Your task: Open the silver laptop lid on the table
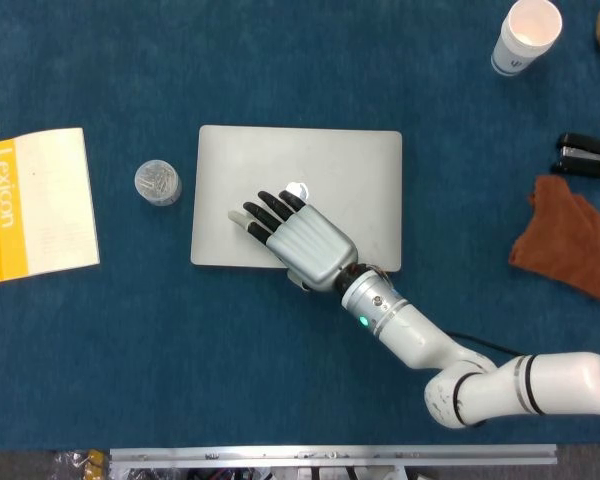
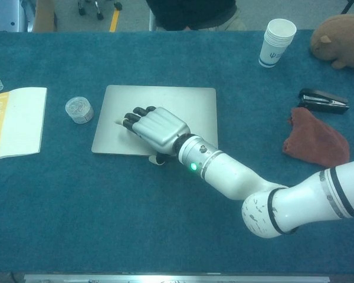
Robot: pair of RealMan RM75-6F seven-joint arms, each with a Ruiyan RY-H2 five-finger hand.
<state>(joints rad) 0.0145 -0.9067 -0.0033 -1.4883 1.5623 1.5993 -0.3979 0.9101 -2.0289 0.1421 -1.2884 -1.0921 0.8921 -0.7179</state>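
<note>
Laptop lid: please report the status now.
Right hand rests on laptop, thumb at near edge. Lid shut flat. Left hand unseen. Jar beside left edge, apart.

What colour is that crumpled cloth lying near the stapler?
The cloth is rusty reddish-brown, plain with no pattern. It shows best in the head view.

Lexicon booklet (image 1: 42,203), small jar (image 1: 157,183), paper cup (image 1: 526,36), stapler (image 1: 587,156), brown cloth (image 1: 570,238)
</note>
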